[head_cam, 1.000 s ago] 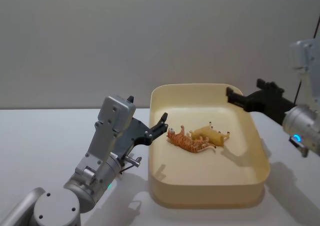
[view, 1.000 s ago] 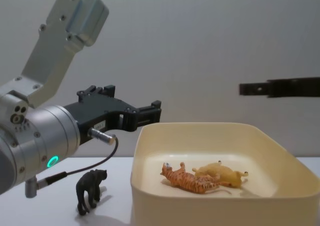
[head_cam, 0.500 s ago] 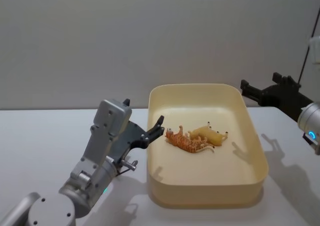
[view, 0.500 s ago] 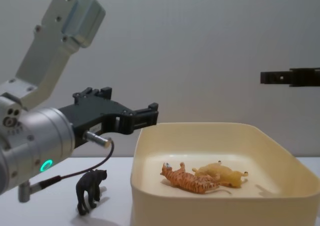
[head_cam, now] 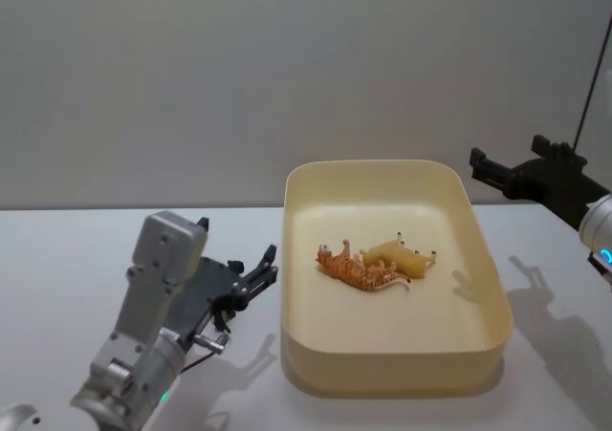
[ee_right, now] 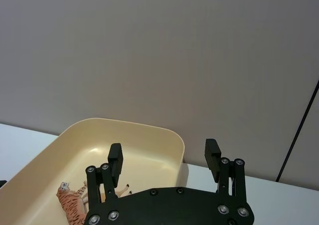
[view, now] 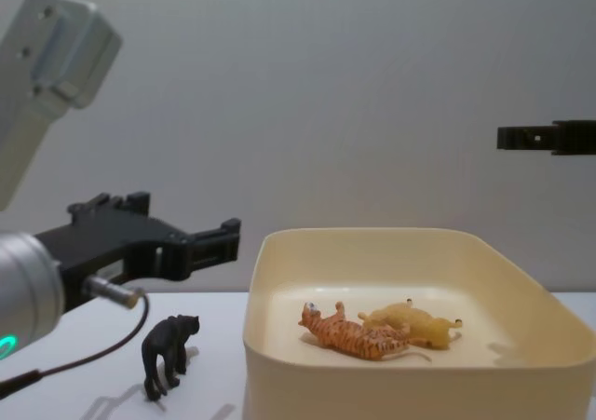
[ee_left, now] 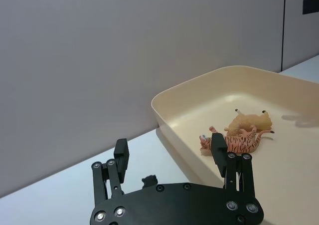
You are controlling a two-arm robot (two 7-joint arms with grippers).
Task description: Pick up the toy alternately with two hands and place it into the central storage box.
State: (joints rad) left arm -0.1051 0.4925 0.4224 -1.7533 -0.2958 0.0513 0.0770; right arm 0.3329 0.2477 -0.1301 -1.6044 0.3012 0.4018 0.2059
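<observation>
Black left claw [ee_left: 169,156] gapes wide, empty, beside the box [head_cam: 382,164]; right claw [ee_right: 164,157] likewise, raised right of it.

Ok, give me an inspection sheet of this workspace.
Surface: white table.
Job's things: cream storage box holds an orange tiger and a yellow animal, both lying down; black animal figure stands on the table left of the box.
Clutter: nothing seen.
Claws: left claw open, empty, low beside the box's left wall; right claw open, empty, raised at the box's far right.
Cables: thin black cable loops under left wrist; black cord against the wall, right.
Surroundings: plain grey wall.
</observation>
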